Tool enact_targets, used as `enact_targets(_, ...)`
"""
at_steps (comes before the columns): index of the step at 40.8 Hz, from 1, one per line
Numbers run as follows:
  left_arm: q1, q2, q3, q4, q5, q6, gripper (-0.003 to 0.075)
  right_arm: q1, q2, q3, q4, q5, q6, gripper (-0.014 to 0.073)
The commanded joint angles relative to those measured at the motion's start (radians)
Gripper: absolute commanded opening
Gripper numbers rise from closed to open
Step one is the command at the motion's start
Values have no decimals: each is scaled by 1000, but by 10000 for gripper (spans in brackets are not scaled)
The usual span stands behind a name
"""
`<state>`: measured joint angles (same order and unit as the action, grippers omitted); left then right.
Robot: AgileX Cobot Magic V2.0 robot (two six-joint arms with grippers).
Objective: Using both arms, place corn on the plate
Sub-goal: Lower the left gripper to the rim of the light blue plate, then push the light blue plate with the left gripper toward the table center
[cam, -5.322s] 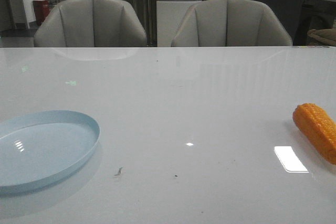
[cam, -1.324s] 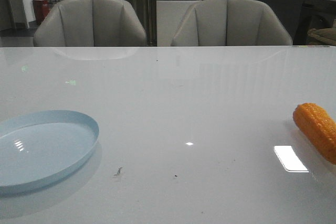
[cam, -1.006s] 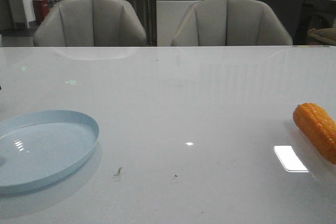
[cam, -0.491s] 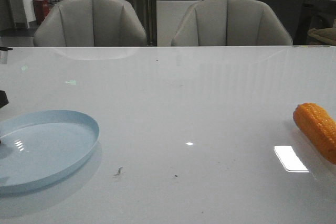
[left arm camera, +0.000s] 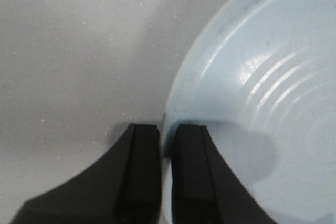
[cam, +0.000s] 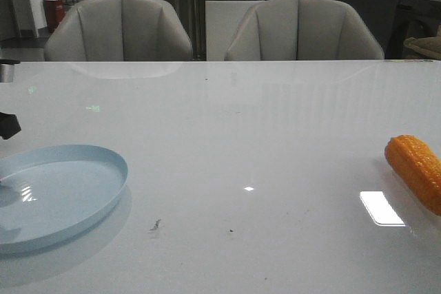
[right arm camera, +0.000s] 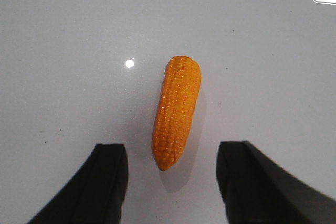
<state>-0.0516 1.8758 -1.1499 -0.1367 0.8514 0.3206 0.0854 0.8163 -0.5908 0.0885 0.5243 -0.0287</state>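
Front view gives me the white bench [cam: 234,135] running wide across the frame, with two grey chairs [cam: 118,29] behind its far edge. On my left near side sits the pale blue plate [cam: 76,170], resting on the bench. At the far right edge lies the orange corn [cam: 415,170], well apart from the plate. On the left wrist camera, my left gripper [left arm camera: 165,153] is closing onto the plate's rim [left arm camera: 181,82], one finger [left arm camera: 142,166] outside the rim and the other inside the dish. On the right wrist camera, my right gripper [right arm camera: 170,174] is spread wide above the corn [right arm camera: 176,109], the fingers [right arm camera: 107,179] on either side of the tapered end, not touching it.
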Motion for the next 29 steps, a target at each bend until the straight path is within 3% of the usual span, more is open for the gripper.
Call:
enact_targets(1, -3, -36, -22, 11, -22, -3, 93, 1, -3, -36, 6, -63, -7, 487)
enact_targets(8, -3, -44, -46, -13, 2, -5, 92, 1, -3, -36, 6, -63, -7, 487)
enact_targets(29, -10, -48, -285, -302, 126, -5, 89, 1, -3, -36, 6, -62, -7, 487)
